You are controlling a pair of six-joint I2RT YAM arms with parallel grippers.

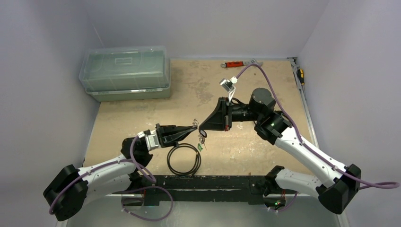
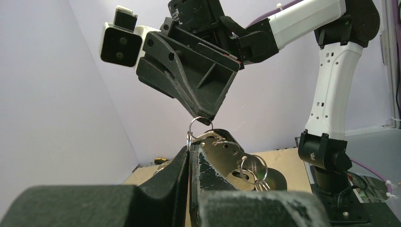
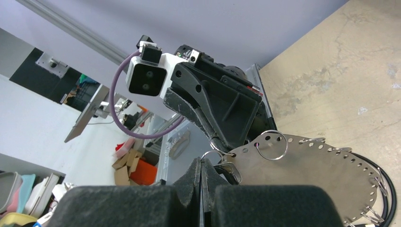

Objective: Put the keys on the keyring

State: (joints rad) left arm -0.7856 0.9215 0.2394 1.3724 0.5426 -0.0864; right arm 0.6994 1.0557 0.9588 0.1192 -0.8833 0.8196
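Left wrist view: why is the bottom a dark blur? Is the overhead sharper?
Left wrist view: the camera's own end effector fingers sit too close, so they blur; the right arm beyond is sharp. Top view: evenly lit, yet the keys look tiny.

light: even, soft overhead | shadows: faint | wrist views: near foreground blurred

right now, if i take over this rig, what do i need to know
Left gripper and right gripper: both shut, tips meeting on a small ring above mid-table.
Keys hang under it with a holed plate, near the black coil.
Done: bunch held up off the table.
Left: threading; how many keys are on, cannot tell.
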